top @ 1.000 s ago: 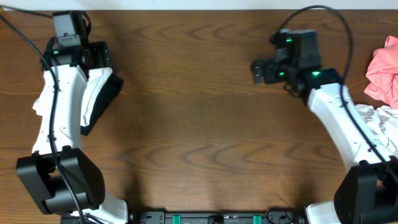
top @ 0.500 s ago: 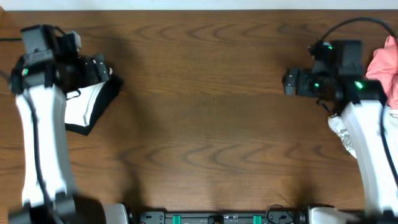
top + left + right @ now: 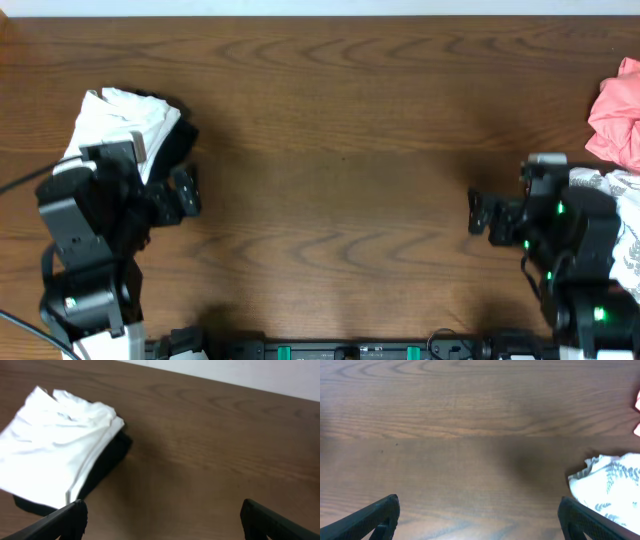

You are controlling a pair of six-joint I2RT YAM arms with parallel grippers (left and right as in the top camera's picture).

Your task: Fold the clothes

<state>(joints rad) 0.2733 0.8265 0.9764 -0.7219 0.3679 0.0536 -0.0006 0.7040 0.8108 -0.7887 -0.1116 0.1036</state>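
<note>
left gripper (image 3: 186, 193) and right gripper (image 3: 482, 213) are spread wide, nothing held. the folded white shirt (image 3: 55, 450) could be knocked askew if it's clipped by a low left swing.

Seemingly a robotics lab: left arm (image 3: 90, 230) and right arm (image 3: 575, 250) mounted at a wood-grain table (image 3: 340, 150).

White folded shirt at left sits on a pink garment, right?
No. The white folded shirt sits on a black garment, as the left wrist view shows. The pink garment lies far right, apart from it.
</note>
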